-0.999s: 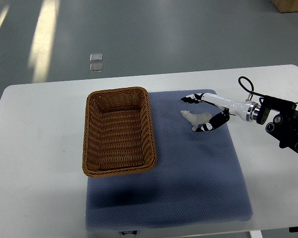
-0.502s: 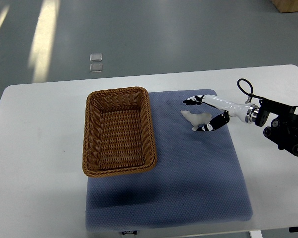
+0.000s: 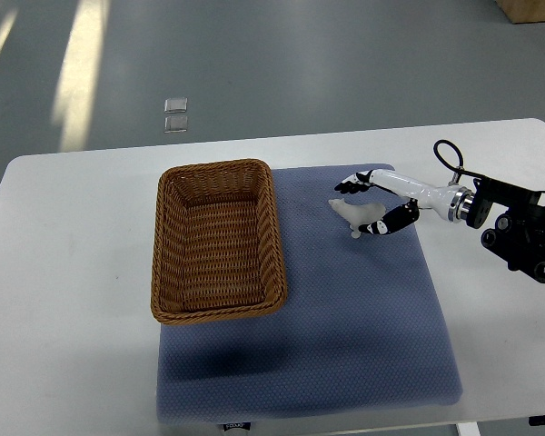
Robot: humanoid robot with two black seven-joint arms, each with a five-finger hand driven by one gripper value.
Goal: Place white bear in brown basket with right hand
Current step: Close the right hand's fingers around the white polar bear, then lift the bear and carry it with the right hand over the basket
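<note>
Top view is showing the right hand point(image 3: 367, 207) reaching in from the right edge and closing its black-tipped fingers point(image 3: 351, 187) around the white bear point(image 3: 355, 213), which is sitting on the blue mat point(image 3: 345, 309) right of the brown basket point(image 3: 216, 241). Bare mat is lying between the bear and the basket's right rim, and more is stretching toward the near edge of the white table point(image 3: 73, 300). Nothing is showing inside the basket, and a small label at the mat's near edge is too small to read.
</note>
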